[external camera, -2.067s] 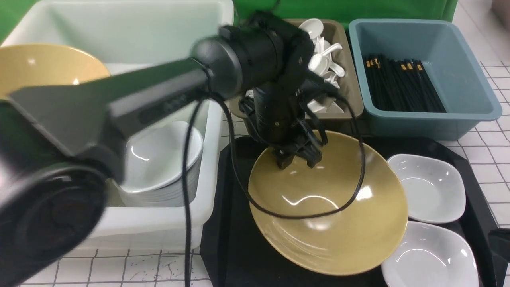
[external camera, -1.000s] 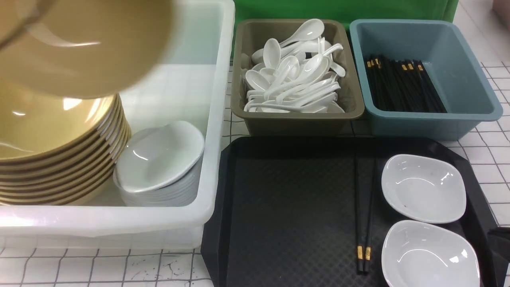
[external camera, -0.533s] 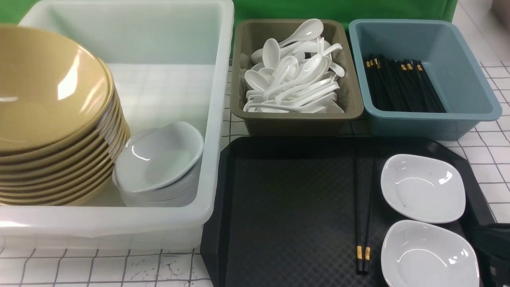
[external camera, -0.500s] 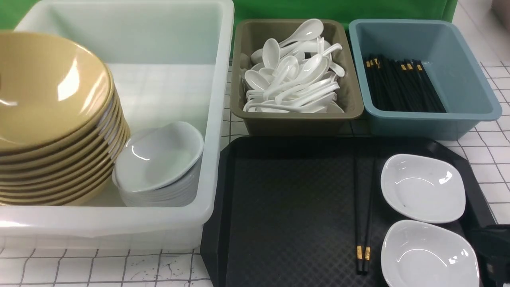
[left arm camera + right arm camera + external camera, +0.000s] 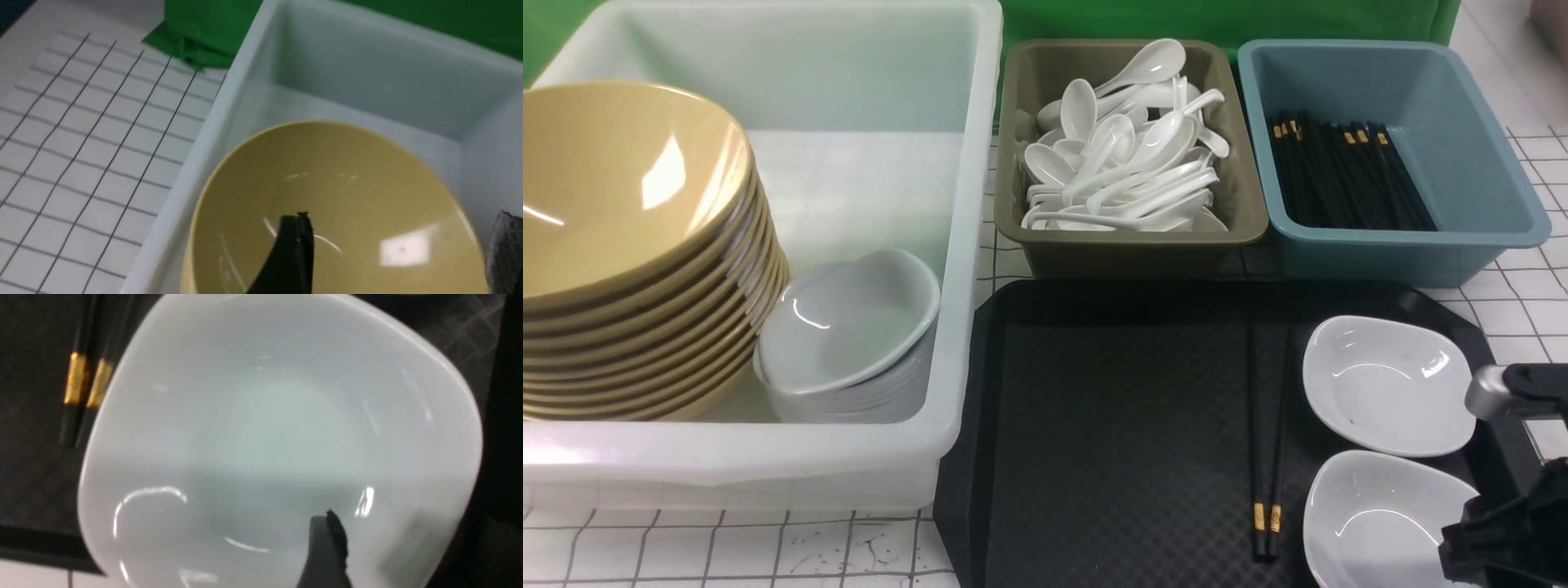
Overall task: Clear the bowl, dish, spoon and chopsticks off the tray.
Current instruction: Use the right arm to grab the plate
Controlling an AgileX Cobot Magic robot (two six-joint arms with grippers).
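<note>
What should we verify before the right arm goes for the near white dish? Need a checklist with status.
1. Mustard-yellow bowl off the black tray, on the stack in the white tub: ok.
2. Left hand open, bowl released: ok.
3. Right hand above the near white dish: ok.
4. Right hand open, one finger inside the rim: ok. Second finger outside the rim: cannot tell.
5. Chopsticks beside the dish, not under it: ok.
6. Far white dish apart from the near one: ok.

Bright, even light from above puts white glare on the bowl and dish; both wrist views are soft, slightly blurred.
</note>
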